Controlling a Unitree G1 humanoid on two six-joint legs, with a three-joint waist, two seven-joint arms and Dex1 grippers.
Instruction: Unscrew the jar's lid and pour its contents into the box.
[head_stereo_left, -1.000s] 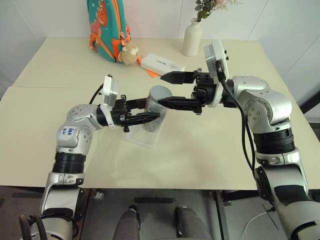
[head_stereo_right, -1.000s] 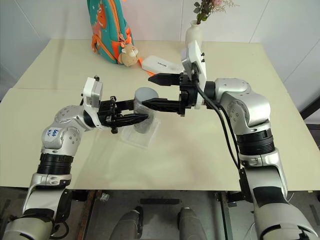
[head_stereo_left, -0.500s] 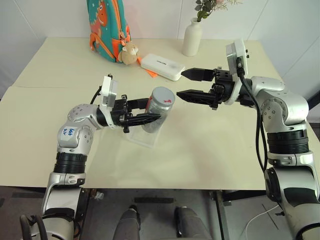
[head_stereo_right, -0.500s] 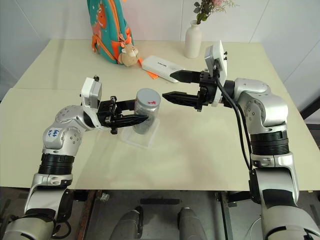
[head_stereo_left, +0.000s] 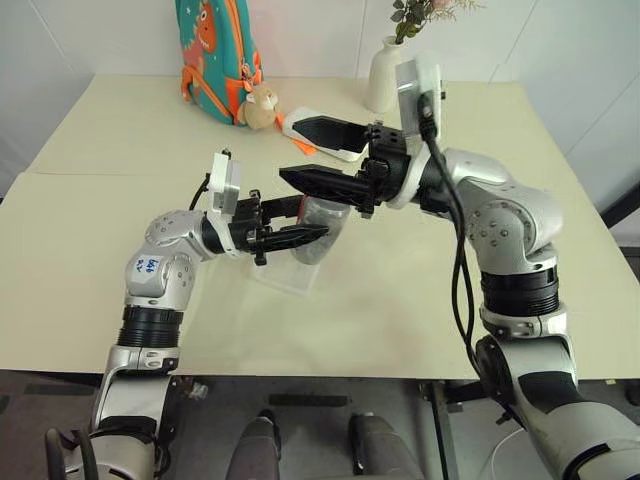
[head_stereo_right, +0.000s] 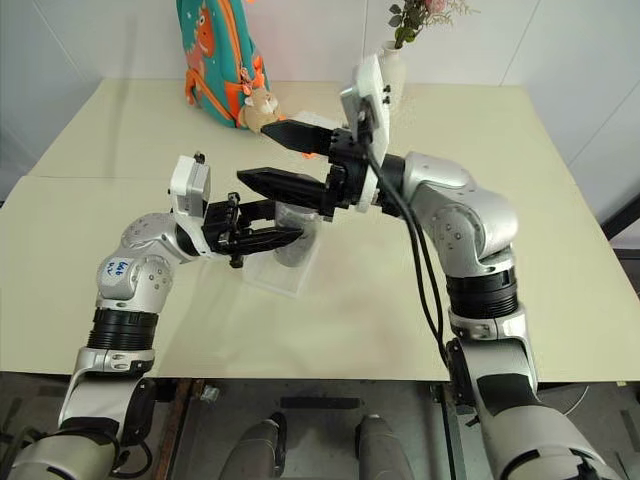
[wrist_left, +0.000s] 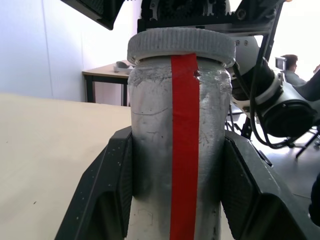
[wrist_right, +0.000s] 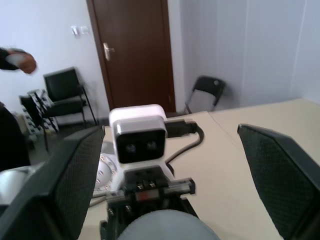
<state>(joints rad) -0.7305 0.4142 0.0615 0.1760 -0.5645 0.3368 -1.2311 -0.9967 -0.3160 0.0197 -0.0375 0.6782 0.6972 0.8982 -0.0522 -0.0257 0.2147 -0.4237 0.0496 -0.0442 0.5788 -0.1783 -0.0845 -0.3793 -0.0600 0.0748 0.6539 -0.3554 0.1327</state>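
My left gripper (head_stereo_left: 300, 222) is clamped on the jar (wrist_left: 176, 145), one black finger pressed against each side of its greyish see-through body, and the jar leans over, its top tipped toward my right arm. In the left wrist view the fingers (wrist_left: 107, 187) hug the lower half of the jar, a red strip runs up its front between them, and the lid (wrist_left: 181, 46), ribbed and silvery-grey, sits on top, still screwed on. My right gripper (head_stereo_left: 305, 153) reaches across from the other side with its jaws spread wide, holding nothing; its two fingers straddle the lid end of the jar, one above and beyond it, the other just in front of it, and I cannot tell whether either one touches the cap. In the right wrist view its fingers (wrist_right: 62, 185) stand far apart with the rounded grey top of the lid low between them. The box (head_stereo_left: 283, 280), the clear shallow tray, lies on the cream table (head_stereo_left: 400, 300) just below my left gripper and the jar. I cannot make out the contents inside the jar.
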